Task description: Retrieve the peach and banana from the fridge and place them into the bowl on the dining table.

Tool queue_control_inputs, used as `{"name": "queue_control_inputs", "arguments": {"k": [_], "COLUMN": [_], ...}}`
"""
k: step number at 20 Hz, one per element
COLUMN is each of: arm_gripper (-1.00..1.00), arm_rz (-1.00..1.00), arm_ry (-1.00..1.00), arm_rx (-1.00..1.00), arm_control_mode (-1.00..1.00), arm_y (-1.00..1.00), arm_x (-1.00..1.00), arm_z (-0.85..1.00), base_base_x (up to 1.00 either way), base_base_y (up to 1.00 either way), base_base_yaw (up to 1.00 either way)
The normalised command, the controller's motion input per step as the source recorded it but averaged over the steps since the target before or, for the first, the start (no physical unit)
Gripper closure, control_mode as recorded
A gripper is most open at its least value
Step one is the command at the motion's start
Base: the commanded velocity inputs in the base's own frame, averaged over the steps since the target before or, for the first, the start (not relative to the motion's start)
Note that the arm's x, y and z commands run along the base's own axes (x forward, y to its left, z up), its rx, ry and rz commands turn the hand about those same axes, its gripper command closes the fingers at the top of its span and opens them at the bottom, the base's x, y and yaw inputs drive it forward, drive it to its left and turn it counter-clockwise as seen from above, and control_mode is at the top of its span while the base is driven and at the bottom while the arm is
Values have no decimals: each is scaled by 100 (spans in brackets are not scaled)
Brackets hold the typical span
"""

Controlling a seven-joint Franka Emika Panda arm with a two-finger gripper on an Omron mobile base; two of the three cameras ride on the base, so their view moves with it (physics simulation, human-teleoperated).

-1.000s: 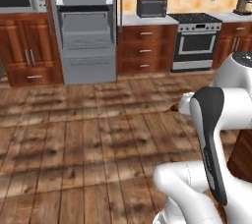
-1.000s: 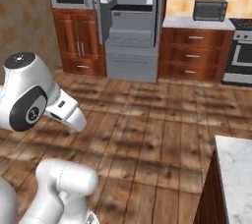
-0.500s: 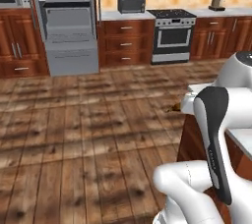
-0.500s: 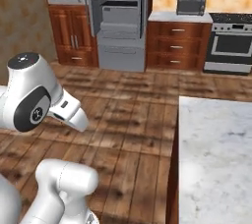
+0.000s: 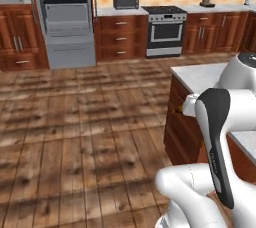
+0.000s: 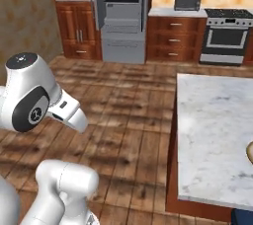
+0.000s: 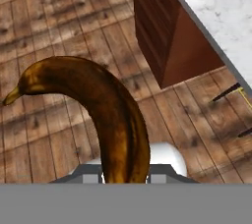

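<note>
I see the claw (image 7: 125,179) clenched on the banana (image 7: 106,115); base has turned, fridge (image 5: 67,19) now upper left, dining tabletop (image 6: 217,130) nearer at right.

**Even rendered light, soft focus, low detail**

Bright and flat across all 3 views, with no clear single source. Soft dark bands across the wooden floor (image 5: 85,122), blurry at their edges, more like stains in the boards than cast shadows. Mild sheen on the white arm (image 6: 29,98), no hard glare. Pale and nearly washed out on the marbled worktop (image 6: 217,135), veining barely legible. Coarse and slightly smeared throughout, far cabinets and fridge (image 5: 67,19) lacking fine detail. Glossy highlight along the brown banana (image 7: 106,105) in the hand view, close and a little soft. No visible bending at the edges.
</note>
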Motion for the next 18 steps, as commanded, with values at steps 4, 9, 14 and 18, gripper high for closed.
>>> {"name": "queue_control_inputs", "arguments": {"k": [4,9,14,18], "arm_gripper": [100,100,100,100], "arm_rz": [0,0,0,0], "arm_ry": [0,0,0,0], "arm_rx": [0,0,0,0], "arm_control_mode": [100,100,100,100], "arm_y": [0,0,0,0], "arm_x": [0,0,0,0], "arm_z": [0,0,0,0], "base_base_x": [-100,-100,-91,-61], "base_base_y": [-26,-24,-66,-96], "base_base_yaw": [-5,-5,-14,-16]}}
